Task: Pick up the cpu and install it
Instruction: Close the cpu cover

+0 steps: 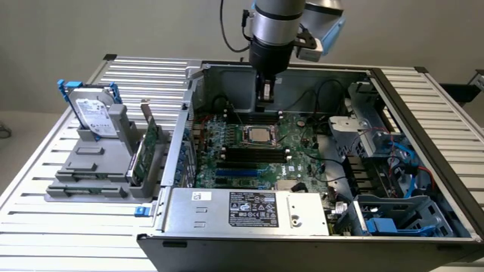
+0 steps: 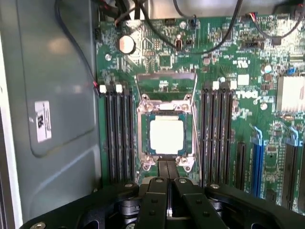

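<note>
**Cpu in its socket, fingers shut and empty**

Nearest the wrist camera, the gripper (image 2: 167,183) presses its matte black fingers together on nothing. Beyond them the cpu (image 2: 166,135), a flat square with a pale metal top, lies level inside the steel-framed socket (image 2: 141,129) on the green motherboard (image 2: 248,57), apparently seated. In the exterior view the gripper hangs at the cpu's twelve o'clock.

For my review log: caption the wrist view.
Shut gripper poised over the cpu lying in its motherboard socket.

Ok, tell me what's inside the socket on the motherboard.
The cpu lies flat in the socket, its silvery top facing up. Whatever lies beneath it cannot be seen, because the chip covers it.
</note>
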Robot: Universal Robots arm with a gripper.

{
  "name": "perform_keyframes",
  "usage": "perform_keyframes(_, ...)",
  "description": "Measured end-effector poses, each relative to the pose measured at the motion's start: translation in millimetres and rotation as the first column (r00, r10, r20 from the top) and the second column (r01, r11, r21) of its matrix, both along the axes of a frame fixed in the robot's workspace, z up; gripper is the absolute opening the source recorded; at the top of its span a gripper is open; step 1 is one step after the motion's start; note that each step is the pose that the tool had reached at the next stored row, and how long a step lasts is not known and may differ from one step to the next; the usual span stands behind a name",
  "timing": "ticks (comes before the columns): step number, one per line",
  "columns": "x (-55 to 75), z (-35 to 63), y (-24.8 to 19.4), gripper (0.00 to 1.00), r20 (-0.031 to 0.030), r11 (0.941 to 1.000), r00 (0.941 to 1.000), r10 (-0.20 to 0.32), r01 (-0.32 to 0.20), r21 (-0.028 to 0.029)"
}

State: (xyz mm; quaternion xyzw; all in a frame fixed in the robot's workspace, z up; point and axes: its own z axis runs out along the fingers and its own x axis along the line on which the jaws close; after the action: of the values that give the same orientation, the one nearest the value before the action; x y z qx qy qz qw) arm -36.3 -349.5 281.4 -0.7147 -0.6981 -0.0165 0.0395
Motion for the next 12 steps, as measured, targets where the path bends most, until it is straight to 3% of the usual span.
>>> perform_keyframes(6, 27.4, 0.0, 0.0, 0.11, -0.0001, 0.9999, 1.0, 0.0, 0.0, 0.0173)
perform_keyframes(12, 54.6, -0.4, 0.0, 0.11, -0.0002, 0.9997, 1.0, 0.0, 0.0, 0.023)
